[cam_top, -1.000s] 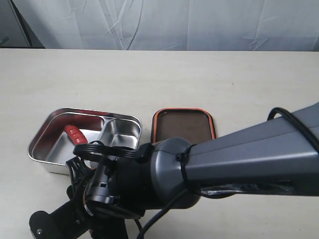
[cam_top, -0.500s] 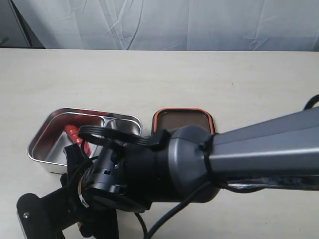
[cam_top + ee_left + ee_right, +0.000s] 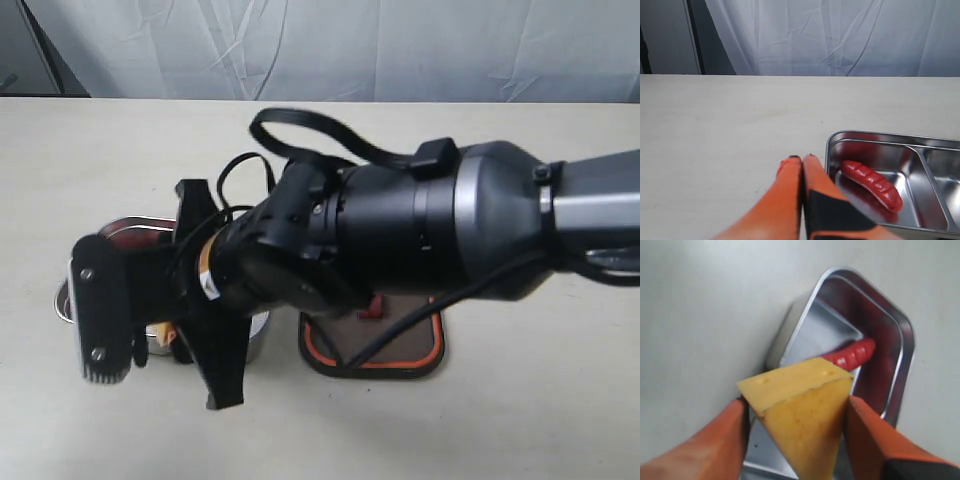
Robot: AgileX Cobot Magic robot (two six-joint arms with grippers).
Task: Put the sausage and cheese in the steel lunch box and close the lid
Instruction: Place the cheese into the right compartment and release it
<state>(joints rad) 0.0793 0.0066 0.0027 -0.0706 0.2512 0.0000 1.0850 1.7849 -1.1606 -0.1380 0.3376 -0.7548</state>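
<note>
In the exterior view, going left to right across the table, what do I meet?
Steel lunch box → right end effector gripping the cheese → lid. The steel lunch box lies partly behind the end effector.

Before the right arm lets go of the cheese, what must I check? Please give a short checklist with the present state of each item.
1. Cheese gripped by the right gripper: ok, clamped between both fingers.
2. Cheese above the steel lunch box: not yet, it is still in front of the box.
3. Which compartment is under the cheese: cannot tell.
4. Sausage inside the box: ok, it lies in one compartment.
5. Lid off the box: ok, flat on the table beside it.
6. Left gripper clear: ok, shut, empty, outside the rim.
</note>
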